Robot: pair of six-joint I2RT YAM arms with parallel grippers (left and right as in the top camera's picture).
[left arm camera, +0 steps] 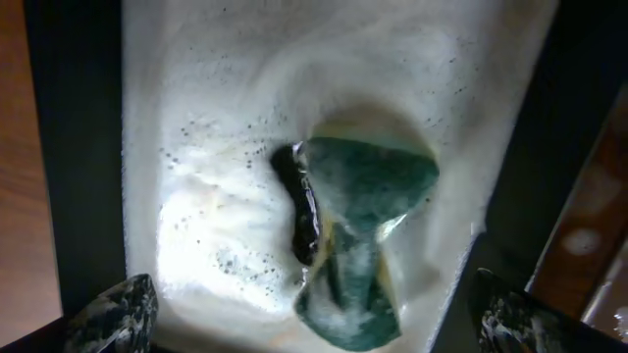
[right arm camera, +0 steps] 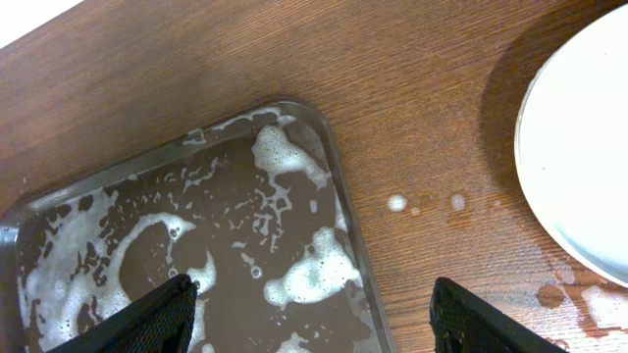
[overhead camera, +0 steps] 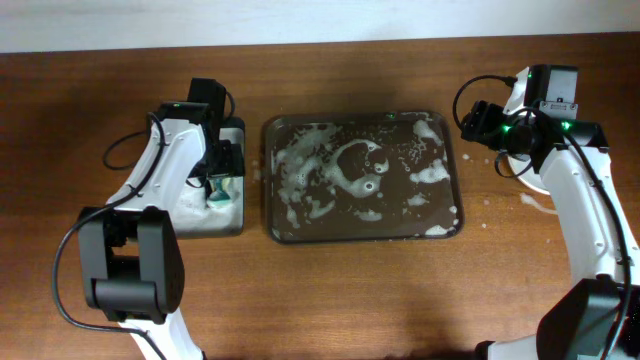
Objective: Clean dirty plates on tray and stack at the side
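The dark brown tray lies in the middle of the table, flecked with white foam, with no plate on it. It also shows in the right wrist view. A white plate sits on the table right of the tray, partly under my right arm in the overhead view; I cannot tell how many plates lie there. My right gripper is open and empty above the tray's right edge. My left gripper is open over the green sponge and not holding it.
The sponge lies in foamy water in a smaller black tub left of the tray. Foam spots and wet smears mark the wooden table between the tray and the plate.
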